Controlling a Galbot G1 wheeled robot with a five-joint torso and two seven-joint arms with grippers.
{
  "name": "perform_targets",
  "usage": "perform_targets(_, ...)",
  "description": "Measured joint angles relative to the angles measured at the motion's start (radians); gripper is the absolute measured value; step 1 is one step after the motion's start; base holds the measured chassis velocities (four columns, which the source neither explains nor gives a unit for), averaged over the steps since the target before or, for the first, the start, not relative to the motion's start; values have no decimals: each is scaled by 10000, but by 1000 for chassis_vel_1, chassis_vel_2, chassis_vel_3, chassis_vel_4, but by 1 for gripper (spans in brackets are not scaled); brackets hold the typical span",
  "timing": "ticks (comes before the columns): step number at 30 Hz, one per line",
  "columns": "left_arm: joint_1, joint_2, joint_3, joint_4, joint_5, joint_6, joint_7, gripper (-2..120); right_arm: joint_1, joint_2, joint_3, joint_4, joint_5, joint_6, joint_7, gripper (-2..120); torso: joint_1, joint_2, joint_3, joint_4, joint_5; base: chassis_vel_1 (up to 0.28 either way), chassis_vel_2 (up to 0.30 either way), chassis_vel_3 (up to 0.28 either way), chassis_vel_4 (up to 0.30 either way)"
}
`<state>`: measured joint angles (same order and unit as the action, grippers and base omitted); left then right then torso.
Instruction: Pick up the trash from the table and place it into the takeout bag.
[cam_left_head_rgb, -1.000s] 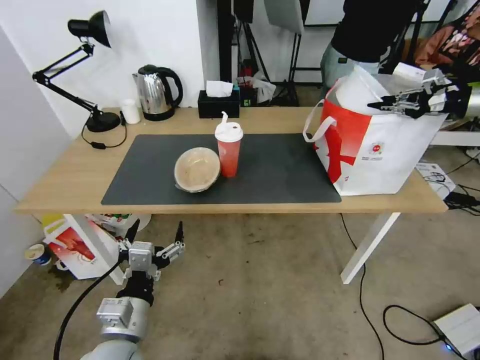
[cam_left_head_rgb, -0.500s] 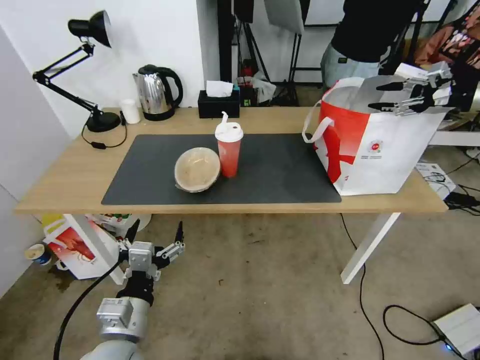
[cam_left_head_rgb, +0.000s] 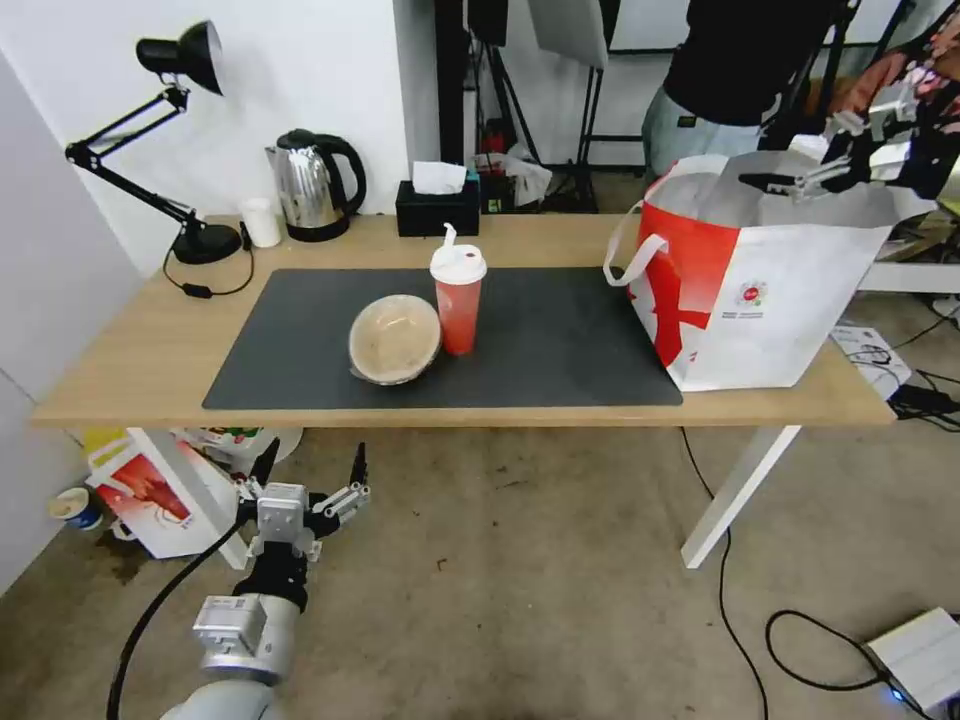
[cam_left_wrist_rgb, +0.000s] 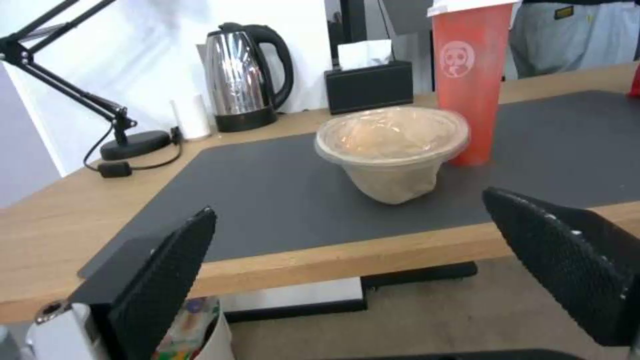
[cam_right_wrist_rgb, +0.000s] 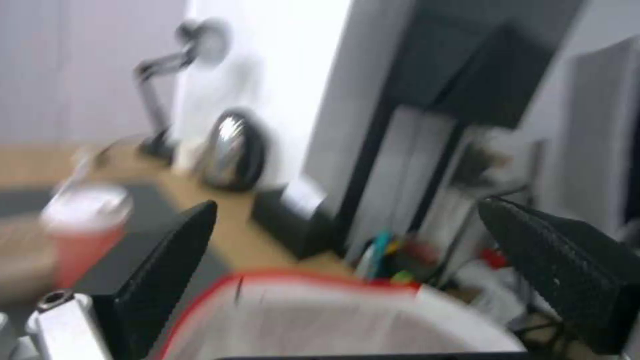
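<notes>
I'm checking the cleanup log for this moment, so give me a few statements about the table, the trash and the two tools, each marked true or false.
1. The red lidded drink cup stands upright on the dark grey mat. True.
2. The tan paper bowl is inside the takeout bag. False: it sits on the mat beside the cup.
3. The right tool is open and empty above the bag's mouth. True.
4. The left tool grips the tan bowl. False: it hangs open below the table edge.
5. The kettle lies tipped over. False: it stands upright.

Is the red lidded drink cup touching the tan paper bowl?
Cannot tell. In the head view the red lidded drink cup overlaps the tan paper bowl; the left wrist view also shows overlap, with no plain gap or contact.
</notes>
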<state>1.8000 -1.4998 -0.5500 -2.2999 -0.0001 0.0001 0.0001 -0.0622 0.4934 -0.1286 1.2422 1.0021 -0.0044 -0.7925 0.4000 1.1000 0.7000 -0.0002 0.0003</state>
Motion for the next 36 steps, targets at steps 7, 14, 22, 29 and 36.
perform_targets(7, 1, -1, 0, 0, 0, 0, 0, 100, -1122, -64, 942, 2216, 1178, 1082, 3341, 100, -2, 0, 0, 6, -5, 0, 0, 0, 0)
perform_targets(14, 0, 0, 0, 0, 0, 0, 0, 100, -2568, -350, 1501, 4684, 1676, 1597, 6342, 100, -2, 0, 0, 1, -6, 0, 0, 0, 0)
perform_targets(22, 0, -1, 0, 0, 0, 0, 0, 100, -4843, 600, 2555, 7765, 513, 1825, 10189, 100, -3, 1, 0, 3, -4, 0, 0, 0, 0)
perform_targets(29, 0, -1, 0, 0, 0, 0, -1, 100, -6963, 1379, 2939, 9540, -1030, 1891, 11279, 100, -2, 1, -1, 1, -4, 0, 0, 0, 0)
perform_targets(36, 0, -1, 0, -1, 0, 0, 0, 100, -8702, 2079, 3141, 10308, -2879, 2164, 11458, 100, -1, 0, 0, 3, -4, 0, 0, 0, 0)
